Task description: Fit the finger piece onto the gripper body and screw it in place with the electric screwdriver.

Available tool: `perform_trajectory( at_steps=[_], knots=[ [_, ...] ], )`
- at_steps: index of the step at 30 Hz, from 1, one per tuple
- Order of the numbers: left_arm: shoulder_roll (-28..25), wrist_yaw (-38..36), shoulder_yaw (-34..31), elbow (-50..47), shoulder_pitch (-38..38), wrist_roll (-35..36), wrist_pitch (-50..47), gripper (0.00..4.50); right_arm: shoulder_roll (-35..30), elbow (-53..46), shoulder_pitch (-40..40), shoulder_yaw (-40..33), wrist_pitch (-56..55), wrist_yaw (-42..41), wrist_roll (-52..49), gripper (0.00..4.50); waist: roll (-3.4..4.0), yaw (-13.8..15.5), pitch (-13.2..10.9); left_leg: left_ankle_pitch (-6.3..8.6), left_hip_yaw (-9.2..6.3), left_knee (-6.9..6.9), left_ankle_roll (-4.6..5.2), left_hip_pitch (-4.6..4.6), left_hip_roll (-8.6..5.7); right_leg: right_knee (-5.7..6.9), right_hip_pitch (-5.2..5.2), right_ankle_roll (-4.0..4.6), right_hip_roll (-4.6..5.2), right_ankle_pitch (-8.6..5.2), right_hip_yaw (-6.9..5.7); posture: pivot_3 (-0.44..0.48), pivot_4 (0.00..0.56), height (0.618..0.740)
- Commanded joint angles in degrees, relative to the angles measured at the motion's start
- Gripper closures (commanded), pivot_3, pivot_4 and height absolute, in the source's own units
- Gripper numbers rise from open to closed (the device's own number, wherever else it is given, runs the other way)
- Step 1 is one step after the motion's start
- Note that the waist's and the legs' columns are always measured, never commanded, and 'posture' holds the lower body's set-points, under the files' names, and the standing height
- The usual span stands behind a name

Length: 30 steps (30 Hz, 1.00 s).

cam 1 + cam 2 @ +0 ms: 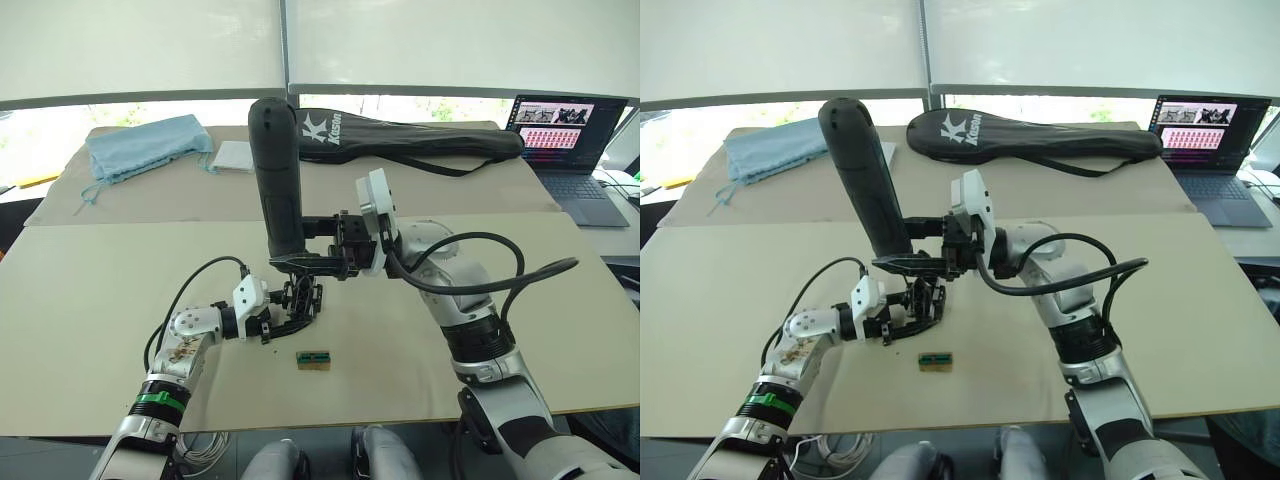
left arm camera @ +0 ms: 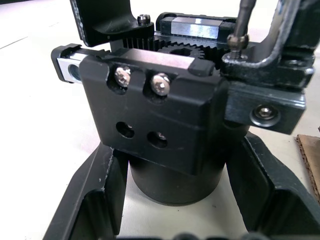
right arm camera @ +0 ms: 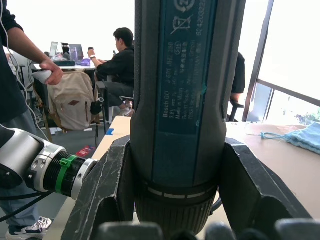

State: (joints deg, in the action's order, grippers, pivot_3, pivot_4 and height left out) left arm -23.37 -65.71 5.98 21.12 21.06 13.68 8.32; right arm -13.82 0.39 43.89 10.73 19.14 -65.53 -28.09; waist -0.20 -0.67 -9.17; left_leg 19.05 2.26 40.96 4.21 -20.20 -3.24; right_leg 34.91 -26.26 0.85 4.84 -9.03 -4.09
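Up close at the left wrist, the screwdriver bit [image 2: 243, 20] meets the gripper body [image 2: 165, 120] pinched by left jaws; right jaws clamp the electric screwdriver [image 3: 185, 100].

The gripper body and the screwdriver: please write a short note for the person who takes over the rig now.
Left gripper: jaws shut around the round base of the gripper body, holding it on the table.
Right gripper: jaws shut on the electric screwdriver, held upright over the body.
The bit sits on a screw at the foot of the finger piece, which is already fitted on the body.
Done: finger piece placed, bit engaged.
Left: drive the screw home; I cannot tell how tight it is. Then lift the screwdriver away.
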Motion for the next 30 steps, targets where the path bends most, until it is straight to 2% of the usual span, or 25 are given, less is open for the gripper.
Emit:
perform_trajectory(
  at_steps=[1, 30],
  knots=[
    [0.42, 0.11, 0.41, -0.25, -0.42, 0.11, -0.43, 2.16, 0.0, 0.82, -1.91, 1.85, 0.12, 1.06, 2.17, 2.57, -0.01, 0.0, 0.03, 0.0, 0.0, 0.0, 0.0, 0.0, 0.0, 0.0, 0.0, 0.0, 0.0, 0.0, 0.0, 0.0, 0.15, 0.74],
    [0.03, 0.4, 0.2, -0.98, -0.93, 0.35, -1.61, 2.16, -0.06, 3.42, -2.99, 5.06, -0.67, 2.63, 4.22, 2.57, 0.0, -0.06, 0.55, 0.02, 0.0, -0.02, 0.03, 0.14, 0.0, -0.02, 0.04, 0.02, 0.03, -0.01, 0.08, 0.0, 0.15, 0.74]
  ],
)
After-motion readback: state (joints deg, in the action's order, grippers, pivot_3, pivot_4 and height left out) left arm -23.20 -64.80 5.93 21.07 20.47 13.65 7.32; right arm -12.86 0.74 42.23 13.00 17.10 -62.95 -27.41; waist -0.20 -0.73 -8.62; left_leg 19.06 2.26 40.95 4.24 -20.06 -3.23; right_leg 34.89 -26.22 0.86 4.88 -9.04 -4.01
